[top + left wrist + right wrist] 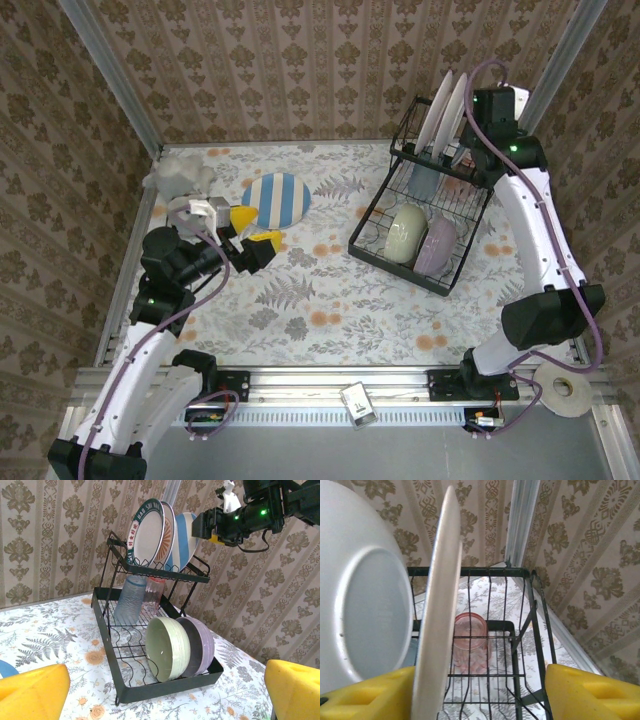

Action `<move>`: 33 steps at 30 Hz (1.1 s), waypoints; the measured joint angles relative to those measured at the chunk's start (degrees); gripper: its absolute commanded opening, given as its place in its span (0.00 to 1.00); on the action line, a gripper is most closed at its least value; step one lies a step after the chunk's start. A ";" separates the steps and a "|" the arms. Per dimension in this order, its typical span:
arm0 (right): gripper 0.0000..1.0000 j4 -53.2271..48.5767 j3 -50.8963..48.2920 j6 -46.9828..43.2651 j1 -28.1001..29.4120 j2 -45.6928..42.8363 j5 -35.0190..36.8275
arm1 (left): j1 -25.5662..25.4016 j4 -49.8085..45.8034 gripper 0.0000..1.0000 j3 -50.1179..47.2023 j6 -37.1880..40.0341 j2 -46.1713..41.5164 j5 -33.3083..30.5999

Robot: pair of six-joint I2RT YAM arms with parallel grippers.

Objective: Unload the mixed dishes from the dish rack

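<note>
Dish rack [418,215], table's [300,300] far right corner: plates [445,105] upright in upper slots. Right pincer [480,692]: spread wide, one plate's rim between fingers [590,690], apparently ready to clench. Left pincer [160,690]: released, empty.

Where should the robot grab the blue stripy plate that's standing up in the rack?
On its top rim, coming from above. The blue striped plate stands on edge in the upper shelf of the dish rack, thin rim up, so it can probably be pinched across both faces and lifted straight out.

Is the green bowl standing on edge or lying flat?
On edge. The green bowl stands in the rack's lower tier beside the purple bowl.
</note>
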 measured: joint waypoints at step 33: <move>0.33 -8.44 14.45 10.38 -2.38 9.07 -6.25 | 0.00 0.83 1.00 -0.13 -0.87 -0.02 0.17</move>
